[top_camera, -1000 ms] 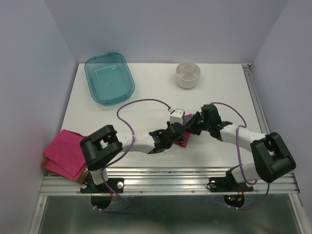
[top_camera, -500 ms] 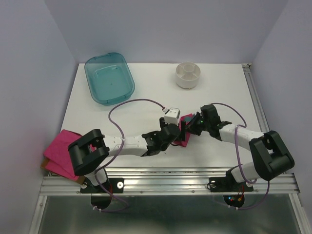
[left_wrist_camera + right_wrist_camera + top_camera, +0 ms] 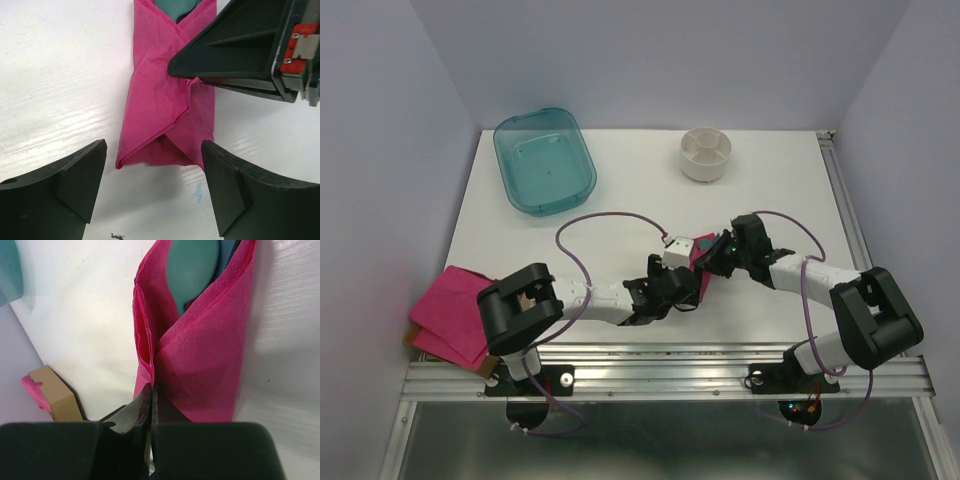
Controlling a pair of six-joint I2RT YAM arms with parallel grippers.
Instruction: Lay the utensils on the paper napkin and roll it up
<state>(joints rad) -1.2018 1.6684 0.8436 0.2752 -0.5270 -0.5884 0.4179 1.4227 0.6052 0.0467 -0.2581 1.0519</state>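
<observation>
While the napkin (image 3: 167, 115) lies wrapped around the cutlery (image 3: 192, 270) near the middle of the table's (image 3: 620, 200) front edge, the right gripper (image 3: 151, 390) has its jaws closed, pinching a raised fold on the side of the wrap. A teal spoon bowl sticks out of one end. The left gripper (image 3: 152, 172) hangs over the other end with its jaws wide apart, one finger on each side, touching nothing. A teal tub (image 3: 544, 160) sits at the back left corner. A white round cup (image 3: 705, 154) stands by the back edge, and a pile of pink napkins (image 3: 450, 315) lies at the front left corner.
</observation>
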